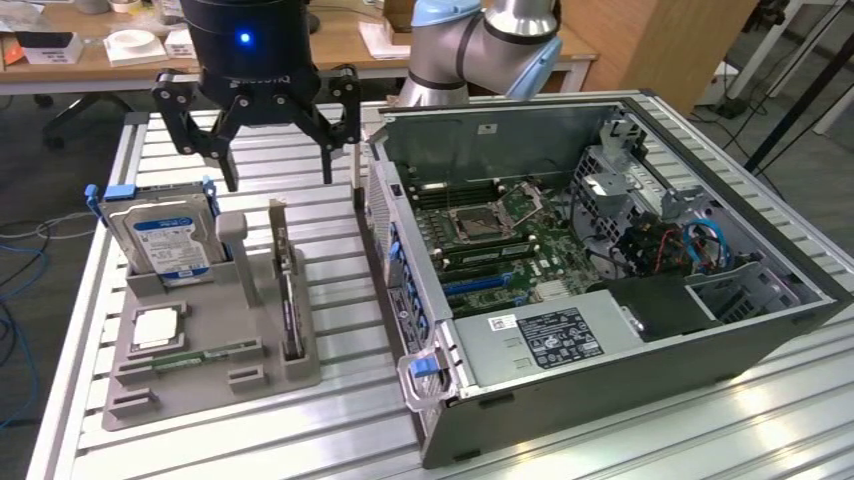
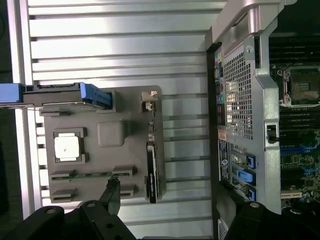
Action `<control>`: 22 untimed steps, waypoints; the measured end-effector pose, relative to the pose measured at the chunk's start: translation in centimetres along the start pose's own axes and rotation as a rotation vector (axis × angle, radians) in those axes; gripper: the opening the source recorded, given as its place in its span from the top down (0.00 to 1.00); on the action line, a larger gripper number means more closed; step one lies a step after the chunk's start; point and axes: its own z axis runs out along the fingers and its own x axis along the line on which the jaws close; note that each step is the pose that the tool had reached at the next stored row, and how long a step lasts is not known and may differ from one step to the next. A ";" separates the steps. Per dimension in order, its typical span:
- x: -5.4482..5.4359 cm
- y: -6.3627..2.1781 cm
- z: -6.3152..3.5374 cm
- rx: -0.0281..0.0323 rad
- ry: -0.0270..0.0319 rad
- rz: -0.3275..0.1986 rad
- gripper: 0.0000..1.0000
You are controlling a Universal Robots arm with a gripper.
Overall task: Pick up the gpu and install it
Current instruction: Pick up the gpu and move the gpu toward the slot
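Slatted worktop [image 1: 334,420] carries a grey holder [image 1: 200,375] with the gpu [image 1: 291,310] standing on edge; above it the tool [image 1: 278,170] hangs released, empty, beside an open computer case [image 1: 641,390].

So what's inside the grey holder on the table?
A blue-labelled hard drive standing upright, a dark card on edge, a square chip lying flat and a green memory stick. The lower edges of the drive and card are hidden in their slots.
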 end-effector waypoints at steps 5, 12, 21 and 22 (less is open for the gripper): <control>0.0 -0.01 0.23 -0.0001 -0.0007 0.000 0.15; 0.0 -0.52 1.82 -0.0001 -0.0011 0.000 0.15; 0.0 -0.55 2.68 -0.0001 -0.0010 0.000 0.15; 0.0 -0.56 2.75 -0.0001 -0.0011 0.000 0.15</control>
